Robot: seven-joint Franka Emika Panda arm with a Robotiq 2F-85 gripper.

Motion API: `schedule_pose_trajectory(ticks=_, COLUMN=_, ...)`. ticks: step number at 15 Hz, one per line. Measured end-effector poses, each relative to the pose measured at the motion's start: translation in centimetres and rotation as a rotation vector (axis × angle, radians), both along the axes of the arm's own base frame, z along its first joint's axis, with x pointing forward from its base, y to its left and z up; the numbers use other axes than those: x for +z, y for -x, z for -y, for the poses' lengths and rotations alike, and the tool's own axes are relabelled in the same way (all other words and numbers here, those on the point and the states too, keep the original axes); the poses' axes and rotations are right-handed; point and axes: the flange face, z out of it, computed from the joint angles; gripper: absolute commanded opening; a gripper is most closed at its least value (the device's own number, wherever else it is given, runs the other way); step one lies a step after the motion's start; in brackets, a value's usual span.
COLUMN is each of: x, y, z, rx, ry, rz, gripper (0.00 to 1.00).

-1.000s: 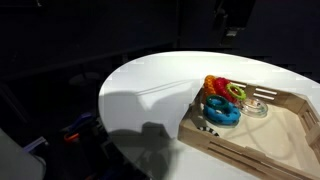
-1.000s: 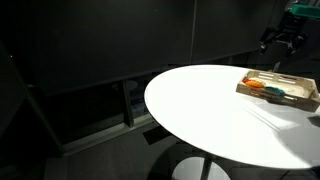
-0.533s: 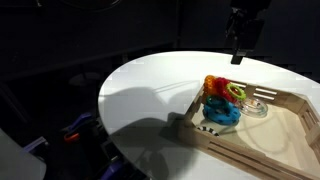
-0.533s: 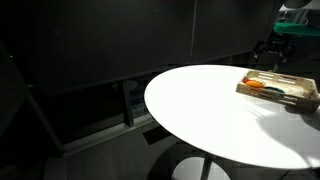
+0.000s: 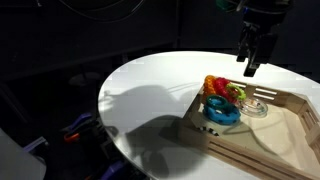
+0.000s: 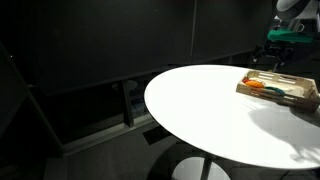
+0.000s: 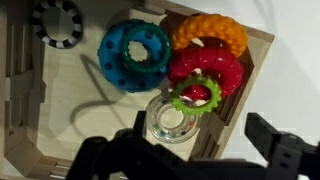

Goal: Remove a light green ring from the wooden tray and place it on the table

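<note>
The light green ring lies in a corner of the wooden tray, resting on a red ring and overlapping a clear ring. In an exterior view it shows on top of the ring pile inside the tray. My gripper is open and empty, its fingers spread above the green ring and the tray wall. In both exterior views the gripper hangs above the tray, apart from the rings. The tray sits on the white round table.
A blue ring, an orange ring and a black-and-white ring also lie in the tray. White table top shows just beyond the tray wall. The surroundings are dark.
The gripper has moved down and over toward the ring pile in the tray. The rings and tray have not moved.
</note>
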Motion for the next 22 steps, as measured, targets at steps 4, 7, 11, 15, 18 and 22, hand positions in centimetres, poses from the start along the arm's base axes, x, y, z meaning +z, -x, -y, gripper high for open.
schedule_pose_trajectory(ticks=4, x=-1.7, y=-0.1, z=1.1, rx=-0.027, ry=0.015, rz=-0.032, gripper=1.00)
schedule_pose_trajectory(ticks=7, x=-1.9, y=-0.3, z=1.4, rx=-0.035, ry=0.018, rz=-0.035, gripper=1.00)
schedule_pose_trajectory(ticks=11, x=-1.8, y=-0.3, z=1.4, rx=-0.035, ry=0.019, rz=-0.034, gripper=1.00)
schedule_pose_trajectory(ticks=15, x=-2.9, y=-0.3, z=1.5, rx=-0.039, ry=0.017, rz=-0.051, gripper=1.00)
schedule_pose_trajectory(ticks=18, x=-4.5, y=-0.2, z=1.8, rx=-0.055, ry=0.015, rz=-0.078, gripper=1.00)
schedule_pose_trajectory(ticks=22, x=-6.4, y=-0.2, z=2.4, rx=-0.070, ry=0.017, rz=-0.108, gripper=1.00)
